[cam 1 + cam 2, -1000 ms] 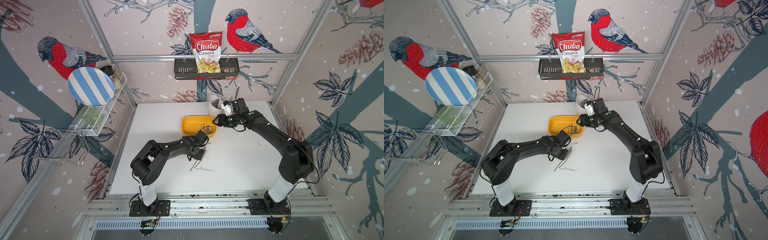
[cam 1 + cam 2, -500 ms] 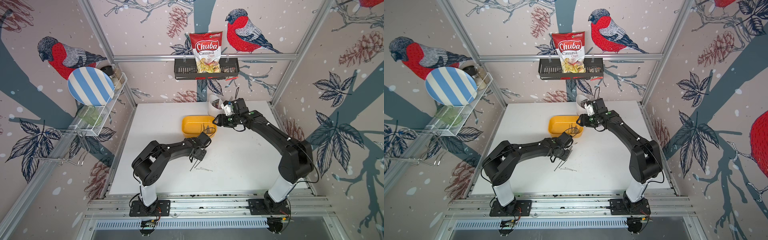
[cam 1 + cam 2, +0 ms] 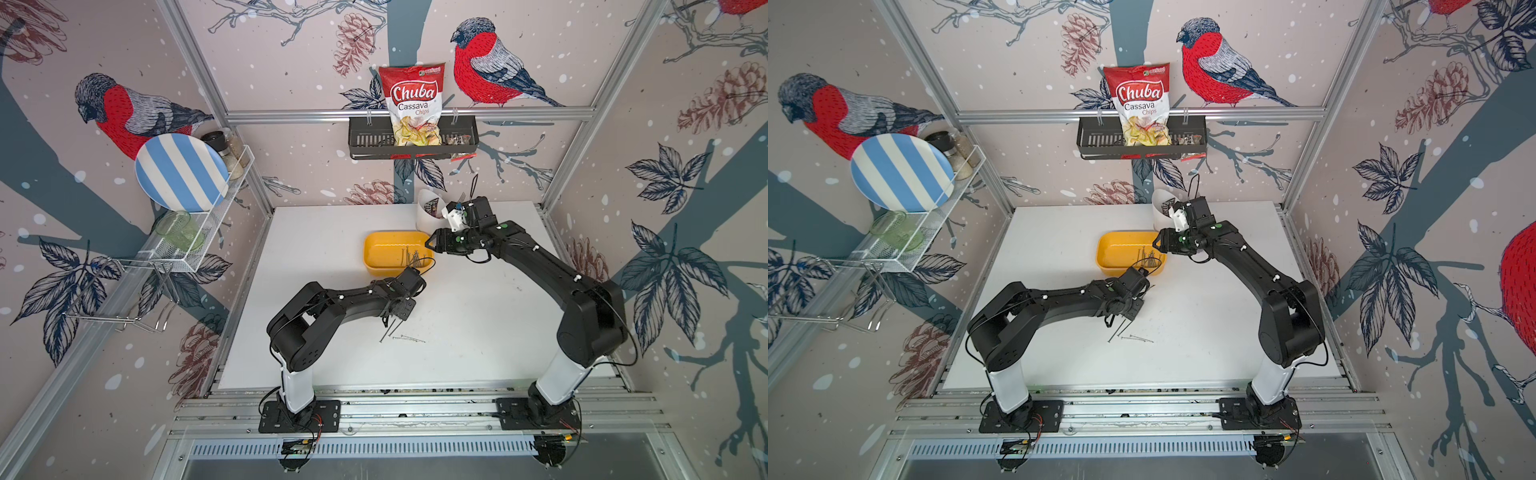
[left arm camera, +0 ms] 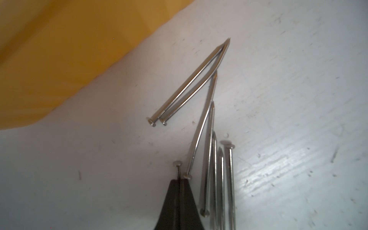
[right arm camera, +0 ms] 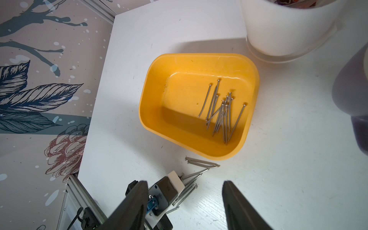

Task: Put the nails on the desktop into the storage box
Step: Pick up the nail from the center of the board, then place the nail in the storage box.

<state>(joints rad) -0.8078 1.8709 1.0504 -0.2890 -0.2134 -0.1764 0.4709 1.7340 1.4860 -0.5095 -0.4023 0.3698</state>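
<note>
The nails point(image 5: 221, 115) in the storage box point(image 5: 151, 93) lie bunched on its yellow floor, mostly parallel, with a few crossing. In a top view the bunch sits toward the box's right end. The box stands at the back middle of the white surface point(image 3: 332, 232), just in front of the white cutlery holder point(image 3: 424, 216). I see it in both top views.

The loose nails point(image 4: 217, 169) lie flat on the surface in front of the box, apart from it. Through the left wrist camera I make out two lying side by side with their points meeting, nearest the box wall. Several more lie in a rough sheaf close to the left gripper point(image 4: 180, 182). Its jaws are pressed together, and a pinched nail point(image 4: 177, 166) shows between them, its flat head and a short piece of shank sticking out past the tips. I cannot tell whether that nail is clear of the surface. In a top view the left gripper points down at the loose nails, its arm stretched across the middle of the surface.

The right gripper point(image 5: 184, 182) hangs above the box's right end with its jaws spread wide. Its camera looks down into the box and onto the left gripper.

On the back wall a black basket point(image 3: 365, 139) holds a bag of cassava chips point(image 3: 413, 104). On the left wall a wire rack point(image 3: 208, 245) carries a blue-striped plate point(image 3: 180, 172).
</note>
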